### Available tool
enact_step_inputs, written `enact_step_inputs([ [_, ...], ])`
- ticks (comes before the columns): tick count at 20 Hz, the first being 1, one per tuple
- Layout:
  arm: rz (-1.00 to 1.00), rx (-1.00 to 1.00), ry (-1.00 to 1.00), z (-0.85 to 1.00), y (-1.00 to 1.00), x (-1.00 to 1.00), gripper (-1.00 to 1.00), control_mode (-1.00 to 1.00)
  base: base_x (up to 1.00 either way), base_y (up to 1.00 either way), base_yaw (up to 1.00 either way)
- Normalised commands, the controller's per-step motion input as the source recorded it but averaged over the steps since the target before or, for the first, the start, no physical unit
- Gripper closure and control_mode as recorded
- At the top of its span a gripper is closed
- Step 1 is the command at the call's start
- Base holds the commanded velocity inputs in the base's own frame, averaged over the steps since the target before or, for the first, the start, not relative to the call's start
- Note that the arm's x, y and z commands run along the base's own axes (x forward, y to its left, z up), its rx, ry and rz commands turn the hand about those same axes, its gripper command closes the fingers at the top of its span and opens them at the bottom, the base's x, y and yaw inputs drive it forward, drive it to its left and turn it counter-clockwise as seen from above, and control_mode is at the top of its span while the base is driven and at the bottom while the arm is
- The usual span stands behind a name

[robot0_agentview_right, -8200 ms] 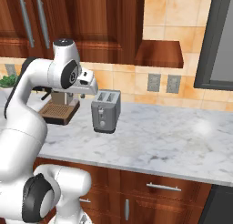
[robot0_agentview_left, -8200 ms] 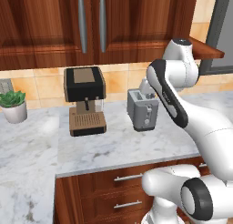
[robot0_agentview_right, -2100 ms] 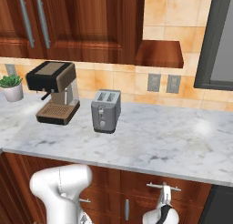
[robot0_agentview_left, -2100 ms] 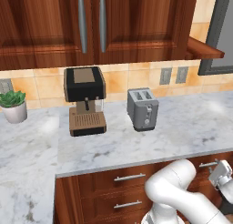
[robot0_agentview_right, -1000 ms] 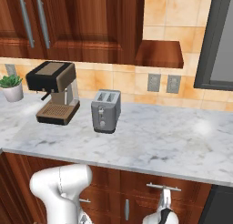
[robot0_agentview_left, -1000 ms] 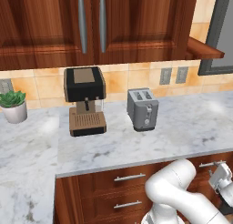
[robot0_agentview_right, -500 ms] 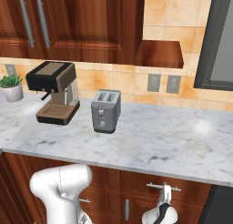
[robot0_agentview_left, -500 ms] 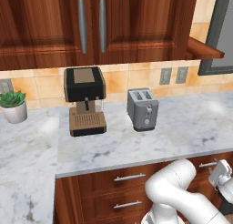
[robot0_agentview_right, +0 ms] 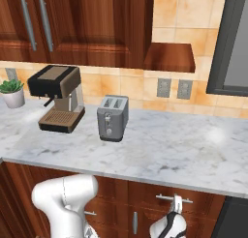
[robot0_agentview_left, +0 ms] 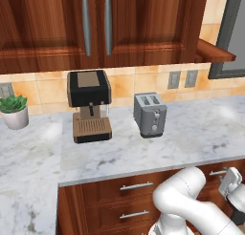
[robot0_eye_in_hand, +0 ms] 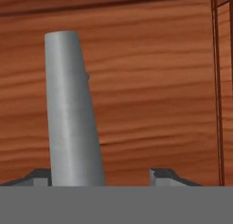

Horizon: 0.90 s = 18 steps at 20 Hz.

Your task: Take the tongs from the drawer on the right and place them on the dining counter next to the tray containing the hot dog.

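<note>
The right drawer (robot0_agentview_right: pixel 206 204) is shut, a reddish-brown front just under the marbled worktop edge. Its short silver bar handle (robot0_agentview_right: pixel 172 199) runs horizontally. My gripper (robot0_agentview_right: pixel 176 206) reaches up to that handle from below, and it also appears at the far right as a white hand (robot0_agentview_left: pixel 232 182) beside the handle (robot0_agentview_left: pixel 217 172). In the hand view the handle (robot0_eye_in_hand: pixel 73 114) stands as a grey bar against the wood drawer front (robot0_eye_in_hand: pixel 154 95), between my two fingertips (robot0_eye_in_hand: pixel 168 175) and close to the left one. The gripper (robot0_eye_in_hand: pixel 102 176) is open. The tongs are hidden; the dining counter, tray and hot dog are out of view.
On the worktop (robot0_agentview_left: pixel 191 129) stand a coffee machine (robot0_agentview_left: pixel 88 105), a toaster (robot0_agentview_left: pixel 150 114) and a potted plant (robot0_agentview_left: pixel 14 111). Upper cabinet doors (robot0_agentview_left: pixel 95 24) hang above. More drawers (robot0_agentview_left: pixel 136 186) lie to the left. A dark appliance (robot0_agentview_right: pixel 235 217) borders the drawer's right.
The hand has risen slightly over the last second, up to the drawer handle. Long before that the arm swung down from above the worktop. The drawer stays shut.
</note>
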Motion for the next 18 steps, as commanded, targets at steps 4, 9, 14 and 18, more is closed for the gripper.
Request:
enact_step_inputs([
  [4, 0.0, 0.0, 0.0, 0.0, 0.0, 0.01, 1.0, -1.0, 0.0, 0.0, 0.0],
  [9, 0.0, 0.0, 0.0, -0.01, 0.0, 0.0, 1.0, -1.0, 0.0, 0.0, 0.0],
  [14, -0.01, -0.01, 0.01, -0.19, 0.0, -0.5, 1.0, -1.0, 0.0, 0.0, 0.0],
  [18, -0.08, 0.0, 0.0, -0.36, 0.0, -1.0, 1.0, -1.0, 0.0, 0.0, 0.0],
])
